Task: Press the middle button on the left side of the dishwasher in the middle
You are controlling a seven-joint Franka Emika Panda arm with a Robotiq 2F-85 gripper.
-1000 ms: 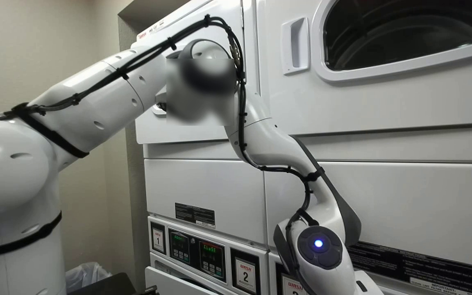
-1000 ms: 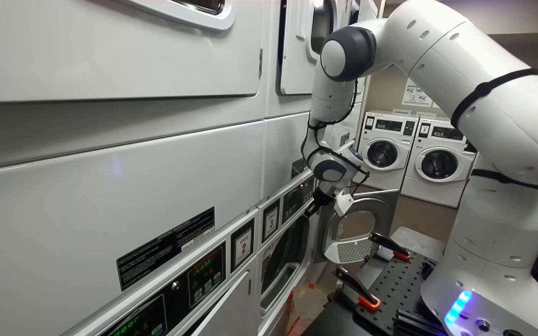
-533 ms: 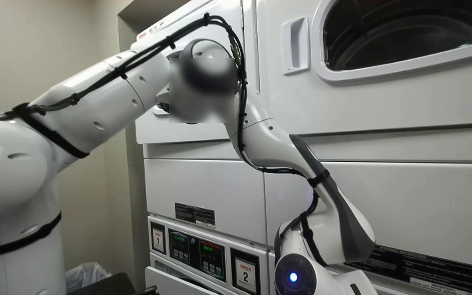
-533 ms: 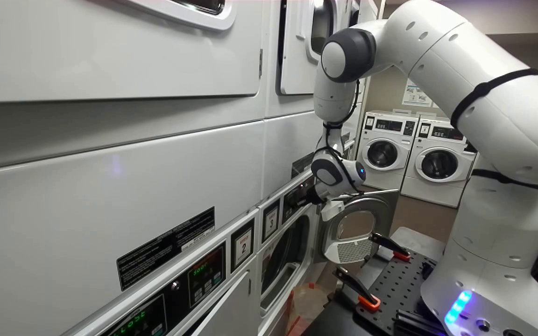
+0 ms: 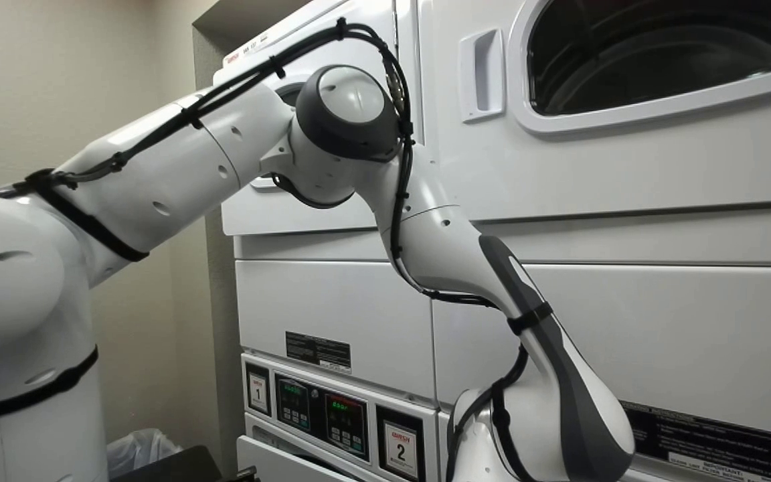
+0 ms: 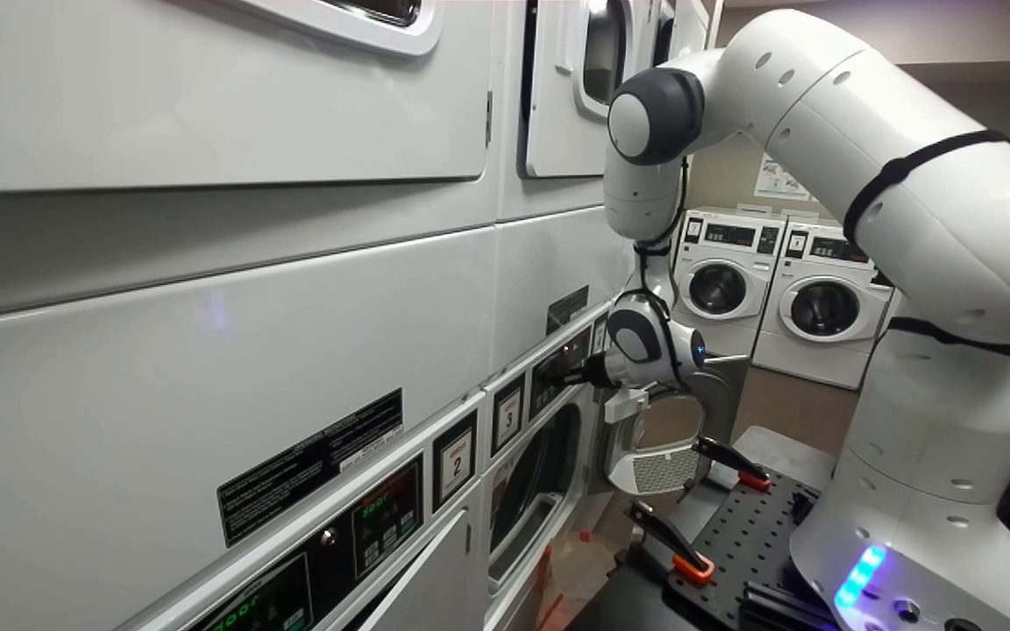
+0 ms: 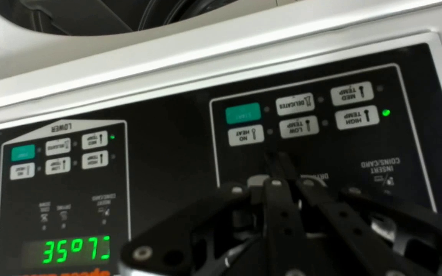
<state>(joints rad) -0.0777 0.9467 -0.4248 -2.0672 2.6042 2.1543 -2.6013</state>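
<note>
Tabletop (image 6: 790, 449): a black perforated plate (image 6: 737, 535) is carried on it and held by two orange-tipped clamps (image 6: 670, 536); a light grey corner can be seen.
Floor (image 6: 807, 403): brown; two white front-loading machines (image 6: 724, 289) are borne by it.

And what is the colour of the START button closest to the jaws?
Bluish green; the START button shows best in the wrist view.

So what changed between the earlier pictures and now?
The gripper tipped up from pointing downward to nearly level, facing the control panel; the wrist sank lower. The green readout nearest plate 2 switched from CLOSE to DOOR. Nothing was grasped or released. The robot base and both clamps stayed put.
</note>
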